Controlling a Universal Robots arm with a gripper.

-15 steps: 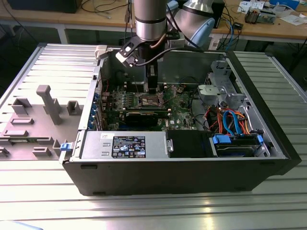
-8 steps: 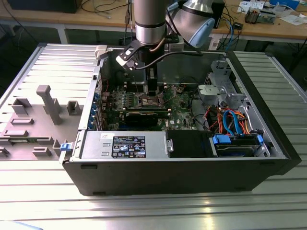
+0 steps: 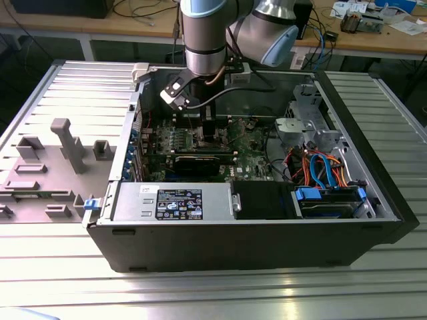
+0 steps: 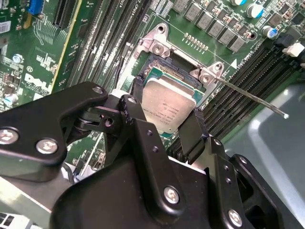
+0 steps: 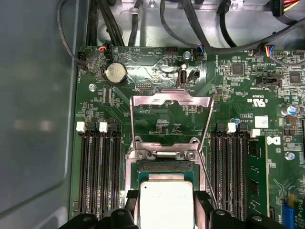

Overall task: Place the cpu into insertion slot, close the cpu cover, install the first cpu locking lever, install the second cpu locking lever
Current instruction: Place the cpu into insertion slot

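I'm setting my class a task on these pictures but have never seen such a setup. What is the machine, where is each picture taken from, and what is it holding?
The machine is a robot arm reaching down into an open computer case lying on a ribbed metal table. The exterior view comes from a camera off the arm; both wrist views come from cameras riding on the arm, looking at the green motherboard. Its black hand is closed on the cpu, a small silver square, at the socket. The cpu cover, a metal frame, stands flipped open at the socket's edge.
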